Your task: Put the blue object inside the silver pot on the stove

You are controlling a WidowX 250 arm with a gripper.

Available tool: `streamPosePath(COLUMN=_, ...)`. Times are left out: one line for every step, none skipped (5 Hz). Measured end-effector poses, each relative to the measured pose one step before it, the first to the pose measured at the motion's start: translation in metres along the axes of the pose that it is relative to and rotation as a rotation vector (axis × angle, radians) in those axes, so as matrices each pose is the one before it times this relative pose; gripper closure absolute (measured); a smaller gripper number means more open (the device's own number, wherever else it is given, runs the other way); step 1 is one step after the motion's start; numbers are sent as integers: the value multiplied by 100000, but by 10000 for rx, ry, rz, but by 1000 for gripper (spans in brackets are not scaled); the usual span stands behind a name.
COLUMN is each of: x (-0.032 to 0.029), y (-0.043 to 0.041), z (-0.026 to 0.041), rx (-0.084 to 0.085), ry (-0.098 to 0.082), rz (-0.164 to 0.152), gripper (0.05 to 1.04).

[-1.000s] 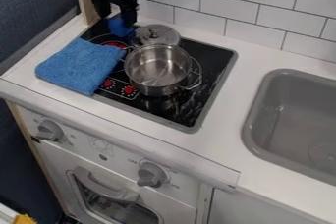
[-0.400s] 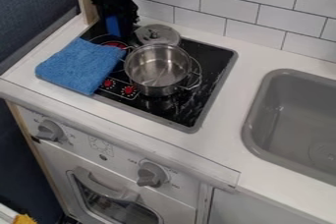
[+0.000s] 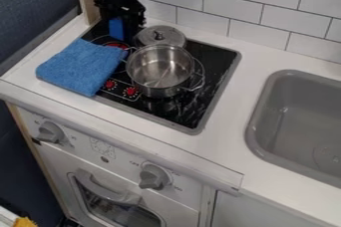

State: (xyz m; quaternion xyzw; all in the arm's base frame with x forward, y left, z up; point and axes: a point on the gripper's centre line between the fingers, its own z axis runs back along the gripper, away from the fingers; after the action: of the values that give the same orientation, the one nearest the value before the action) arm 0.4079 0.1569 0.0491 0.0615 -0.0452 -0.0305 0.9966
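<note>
One upright blue object [image 3: 116, 28]: at my black two-finger gripper [image 3: 124, 27], long axis near vertical.
Jaws: spread or pinching, I cannot tell.
Silver metal pot [image 3: 160, 71]: rightward, camera-side; I'd likely need height first.

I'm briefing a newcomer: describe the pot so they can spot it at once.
Left of the grey sink, a black cooktop is set into the white counter. The silver pot stands on it, right of the blue cloth; unlike the flat knobbed lid behind, it is deep and open.
</note>
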Motion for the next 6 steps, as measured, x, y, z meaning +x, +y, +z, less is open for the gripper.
streamPosePath(x=-417, y=-414, z=4015, rx=544, ry=-434, rz=681, gripper=467)
streamPosePath(x=-1100, y=-305, z=3060, rx=299, ry=-317, rz=582, gripper=467)
streamPosePath(x=-1246, y=-2883, z=2680, rx=11, ry=-269, rz=-189, gripper=467)
streamPosePath(x=-1788, y=-2972, z=932, rx=-377, ry=-102, rz=-510, gripper=467)
streamPosePath(x=-978, y=-2438, z=-1105, rx=-239, ry=178, rz=-869, gripper=467)
streamPosePath(x=-575, y=-1144, z=-1973, rx=-191, ry=235, rz=-572, gripper=467)
